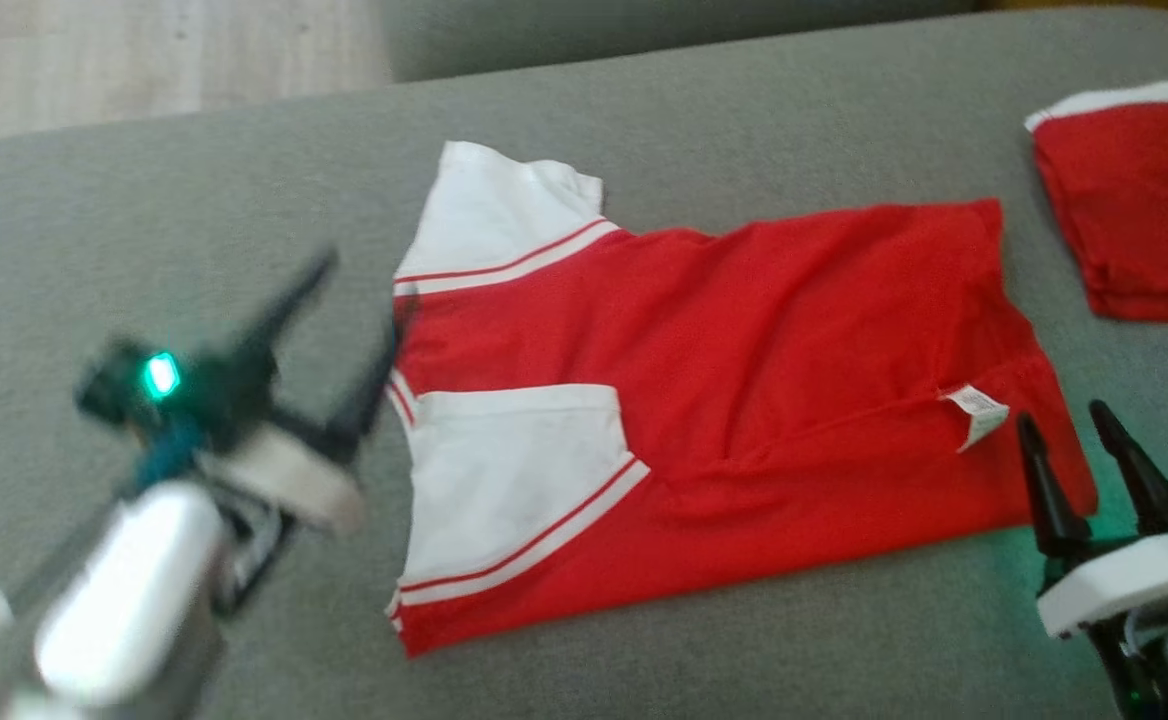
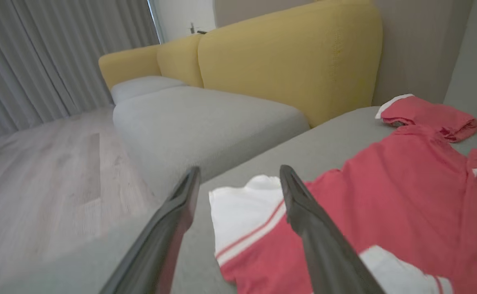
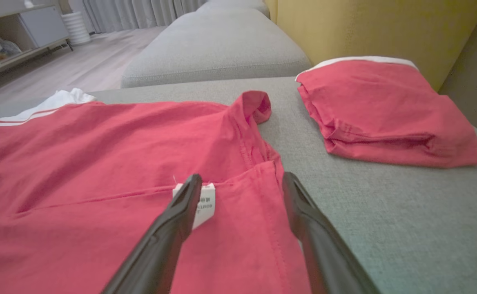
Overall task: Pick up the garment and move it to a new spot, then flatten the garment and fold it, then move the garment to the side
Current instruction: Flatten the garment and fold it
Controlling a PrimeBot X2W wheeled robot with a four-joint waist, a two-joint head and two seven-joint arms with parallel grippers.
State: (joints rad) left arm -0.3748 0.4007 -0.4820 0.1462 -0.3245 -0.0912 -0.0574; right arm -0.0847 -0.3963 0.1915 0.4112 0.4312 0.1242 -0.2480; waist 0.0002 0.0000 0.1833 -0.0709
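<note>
Seemingly the garment (image 1: 764, 360) lies flat, half-folded; left pincer (image 1: 359, 300) and right pincer (image 1: 1066, 418) gape empty at its ends; further folds and moving aside remain.

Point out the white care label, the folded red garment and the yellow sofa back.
care label (image 1: 979, 412): head view, its middle.
folded red garment (image 3: 385, 110): right wrist view, top layer.
yellow sofa back (image 2: 287, 61): left wrist view, front face.

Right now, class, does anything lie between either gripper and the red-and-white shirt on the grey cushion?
Nothing visible does. The left gripper hangs by the shirt at its sleeves, the right gripper at its opposite end, jaws open. The folded red garment lies apart.
</note>
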